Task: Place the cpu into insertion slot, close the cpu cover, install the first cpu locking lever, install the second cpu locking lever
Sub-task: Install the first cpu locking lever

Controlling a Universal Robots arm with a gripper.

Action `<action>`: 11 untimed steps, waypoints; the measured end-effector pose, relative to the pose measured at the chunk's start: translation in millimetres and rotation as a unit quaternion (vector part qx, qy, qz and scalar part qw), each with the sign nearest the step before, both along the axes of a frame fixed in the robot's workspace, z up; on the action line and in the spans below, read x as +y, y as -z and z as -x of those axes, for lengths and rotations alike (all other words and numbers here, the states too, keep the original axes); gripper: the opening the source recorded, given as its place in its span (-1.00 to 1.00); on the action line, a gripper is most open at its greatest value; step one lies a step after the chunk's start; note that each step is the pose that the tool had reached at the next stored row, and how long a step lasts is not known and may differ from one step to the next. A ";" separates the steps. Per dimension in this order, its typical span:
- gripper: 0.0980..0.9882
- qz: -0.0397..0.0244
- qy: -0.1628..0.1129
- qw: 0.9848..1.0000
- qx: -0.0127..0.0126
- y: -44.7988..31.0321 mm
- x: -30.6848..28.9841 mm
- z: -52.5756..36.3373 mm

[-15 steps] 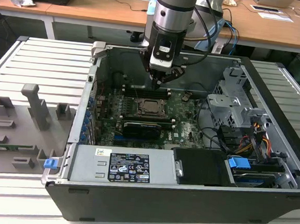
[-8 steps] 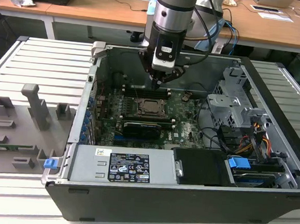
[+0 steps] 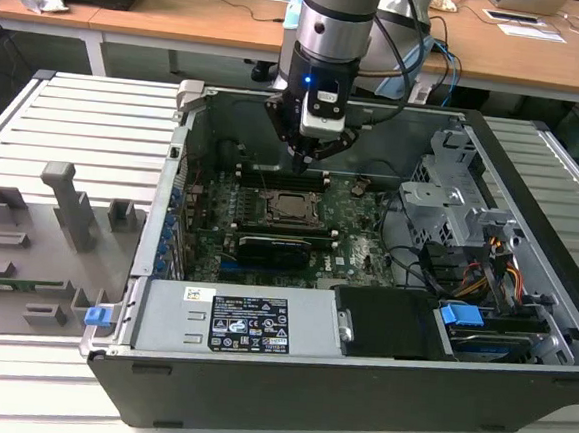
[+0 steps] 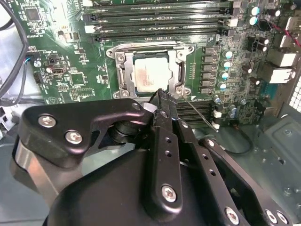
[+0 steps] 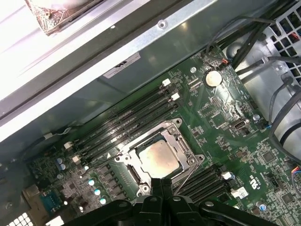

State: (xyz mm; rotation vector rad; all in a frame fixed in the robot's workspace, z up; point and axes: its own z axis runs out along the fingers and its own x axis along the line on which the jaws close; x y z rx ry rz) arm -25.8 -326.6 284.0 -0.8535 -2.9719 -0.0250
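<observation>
Exterior view: gripper [image 3: 302, 160] clenched and empty, just above the cpu [image 3: 292, 206], which sits in its socket with the cpu cover [image 4: 126, 77] flat around it. Memory slots [image 3: 283, 176] lie on the far side and a black card [image 3: 282, 246] on the near side. In the second wrist view a thin lever wire [image 4: 200, 113] juts out beside the fingertips.

The cpu [image 4: 150, 75] lies framed by the cover [image 4: 175, 77] on the board [image 4: 70, 70] inside the case [image 3: 286, 392], with memory slots [image 4: 155, 21] on both sides; my gripper [image 3: 303, 157] hangs just above it.
</observation>
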 end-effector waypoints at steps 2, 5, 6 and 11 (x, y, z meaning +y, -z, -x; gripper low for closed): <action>-0.98 0.000 -0.008 1.000 0.000 0.0 0.0 0.0; -0.98 0.000 -0.018 1.000 0.000 0.0 0.0 0.0; -0.98 0.000 -0.021 1.000 0.000 0.0 0.0 0.0; -0.98 0.000 -0.045 0.999 0.000 0.0 0.0 0.0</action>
